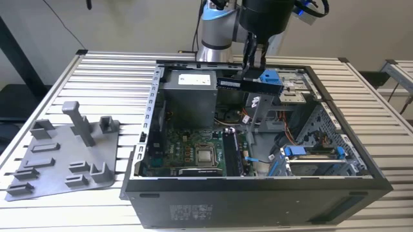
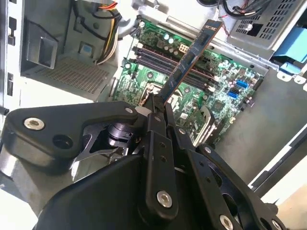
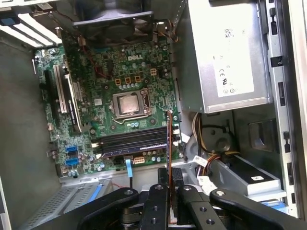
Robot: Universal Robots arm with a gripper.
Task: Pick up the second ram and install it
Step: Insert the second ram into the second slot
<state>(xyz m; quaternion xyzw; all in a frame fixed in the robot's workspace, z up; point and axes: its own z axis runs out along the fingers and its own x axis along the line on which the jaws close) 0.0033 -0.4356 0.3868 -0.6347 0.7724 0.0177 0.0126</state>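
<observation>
step: carrying second ram [image 1: 249, 85] over open pc case [image 1: 258, 181], not yet seated in any slot
ram pos: hanging level in air above case interior, just beside psu box [image 1: 187, 96], well above mobo [image 1: 193, 150]; in first wrist view showing edge-on
slots: lying as long dark rows [image 3: 132, 141] on mobo near cpu socket [image 3: 128, 103]; one is already filled
doing it well (judgement): keeping stick edge parallel w/ a free slot, matching notch, coming down straight, pressing evenly so both end clips are catching; steering off cable bundle [image 3: 206, 158]
fingers: gripper [image 2: 156, 103] pinching stick, pads closed to stick thickness, pressing on both flat faces, nothing else touching
risk (judgement): thin grip, so stick possibly tilting or slipping when pushing
</observation>
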